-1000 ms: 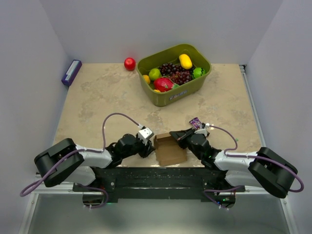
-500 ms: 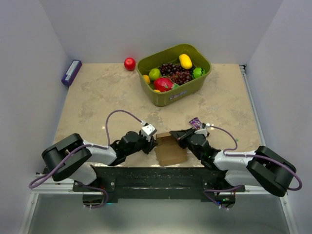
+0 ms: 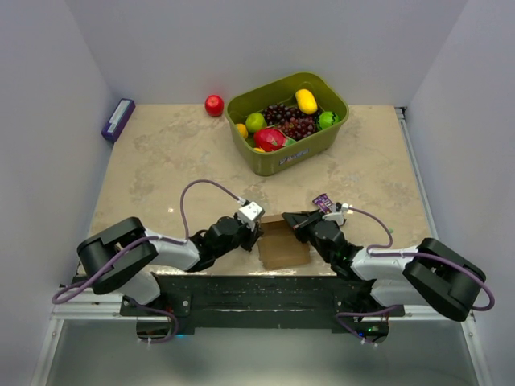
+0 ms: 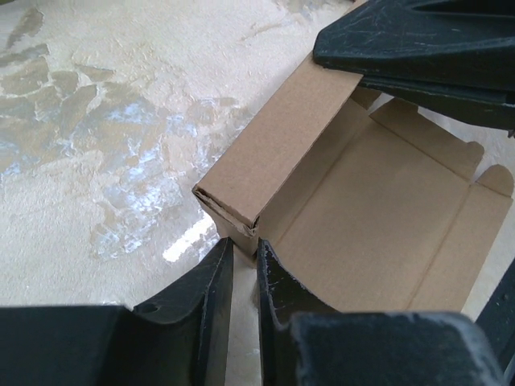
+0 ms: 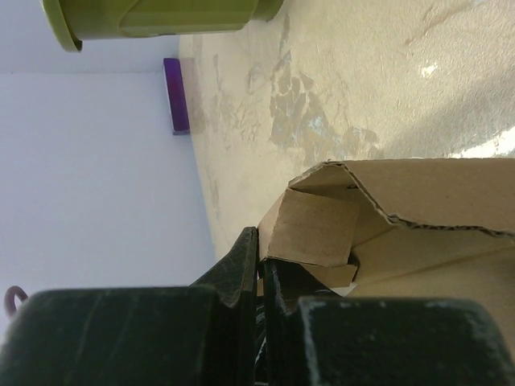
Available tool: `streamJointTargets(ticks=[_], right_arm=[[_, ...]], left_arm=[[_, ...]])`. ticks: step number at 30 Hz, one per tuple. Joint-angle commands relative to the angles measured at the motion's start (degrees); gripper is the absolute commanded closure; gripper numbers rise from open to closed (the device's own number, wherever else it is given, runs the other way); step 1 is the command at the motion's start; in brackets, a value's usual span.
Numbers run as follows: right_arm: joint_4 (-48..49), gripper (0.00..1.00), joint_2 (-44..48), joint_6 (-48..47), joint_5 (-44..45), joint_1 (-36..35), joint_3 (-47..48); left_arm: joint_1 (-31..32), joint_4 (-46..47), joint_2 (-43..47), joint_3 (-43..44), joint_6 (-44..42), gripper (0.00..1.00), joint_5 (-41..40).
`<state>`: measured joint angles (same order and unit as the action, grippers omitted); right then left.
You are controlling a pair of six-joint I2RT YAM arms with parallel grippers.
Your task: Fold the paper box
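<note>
The left gripper (image 4: 244,248) sits low against the left side of the paper box (image 3: 283,246). Its jaws stand close together with only a narrow slit between them. The near corner of a raised side wall stands at the mouth of that slit. The wrist view does not confirm whether the pads actually clamp it. The right gripper (image 5: 259,251) is closed flat on a thin cardboard flap at the opposite side of the box.

Location: the box lies on the table (image 3: 161,153) at its near edge, between the two arms and well apart from the green bin (image 3: 310,153).

Condition: the box is partly formed. The floor panel lies flat, the far wall stands upright and looks doubled at its left end, and the right flaps are loose.

Purpose of the hold, as a judgement: the right grip anchors the light sheet so that it cannot slide. The left jaws address the wall at its corner, where the crease ends and the wall is easiest to steer.

Caution: thin board may buckle or tear under a hard pinch.
</note>
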<state>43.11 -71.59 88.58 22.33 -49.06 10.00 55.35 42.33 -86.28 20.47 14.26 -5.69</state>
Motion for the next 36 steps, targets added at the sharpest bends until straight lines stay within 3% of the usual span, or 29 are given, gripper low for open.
streamJointTargets(ticks=[1,16,28,33,36], right_arm=[[-3.0,1.00,-1.5,-1.2,-2.2,-1.1,-0.6],[-2.9,1.00,-2.0,-1.3,-2.4,-1.7,-0.4],[-1.1,1.00,-4.3,-1.5,-3.6,-1.7,0.1],[-0.9,1.00,-4.7,-1.5,-3.9,-1.7,0.2],[-1.2,1.00,-4.6,-1.3,-3.6,-1.9,0.2]], left_arm=[[1.5,2.8,-1.6,3.6,1.8,0.79,-5.5],[3.5,3.5,-5.7,6.0,3.4,0.76,-16.6],[3.5,6.0,-7.1,6.0,3.1,0.70,-19.2],[3.5,7.3,-7.4,6.0,2.6,0.74,-21.5],[3.5,7.4,-7.8,5.9,2.9,0.83,-23.9]])
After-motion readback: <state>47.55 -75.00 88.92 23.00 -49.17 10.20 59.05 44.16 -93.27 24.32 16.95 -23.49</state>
